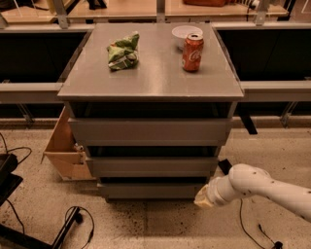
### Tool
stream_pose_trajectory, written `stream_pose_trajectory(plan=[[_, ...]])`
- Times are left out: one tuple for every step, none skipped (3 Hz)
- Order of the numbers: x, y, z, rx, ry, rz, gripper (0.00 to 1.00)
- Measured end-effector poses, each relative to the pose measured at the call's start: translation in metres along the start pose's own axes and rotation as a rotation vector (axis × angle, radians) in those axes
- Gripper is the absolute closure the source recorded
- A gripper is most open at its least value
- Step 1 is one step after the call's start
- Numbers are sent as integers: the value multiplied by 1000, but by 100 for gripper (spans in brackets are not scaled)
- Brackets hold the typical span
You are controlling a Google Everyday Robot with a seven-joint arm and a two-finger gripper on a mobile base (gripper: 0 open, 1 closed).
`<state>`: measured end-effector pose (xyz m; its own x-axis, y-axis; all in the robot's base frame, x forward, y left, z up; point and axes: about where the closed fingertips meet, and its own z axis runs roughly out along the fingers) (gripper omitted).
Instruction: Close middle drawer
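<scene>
The gripper (203, 197) sits low, right of the bottom drawer (150, 190), under the middle drawer (151, 166).

Views: one camera.
Position: high, in front of the cabinet (150, 78), on its drawer side.
Facing: forward and steeply down, so that the cabinet top and the drawer fronts both show.
Centre: the top drawer lies just below mid-frame.
Distance: middling; the whole cabinet fits, with floor (146, 223) below and benches (126, 7) cut by the top edge.
Left edge: a box (65, 153) beside the cabinet.
Arm (272, 187): enters from the lower right edge.
Gripper (204, 198): low, right of centre, just beside the right end of the bottom drawer (150, 189).
</scene>
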<state>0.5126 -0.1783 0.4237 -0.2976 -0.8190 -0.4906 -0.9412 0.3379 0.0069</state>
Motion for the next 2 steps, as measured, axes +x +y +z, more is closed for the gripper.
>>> stream_pose_trajectory(plan=[[22,31,-67,40,80,1,96],[22,46,-133,110,153,-3,100]])
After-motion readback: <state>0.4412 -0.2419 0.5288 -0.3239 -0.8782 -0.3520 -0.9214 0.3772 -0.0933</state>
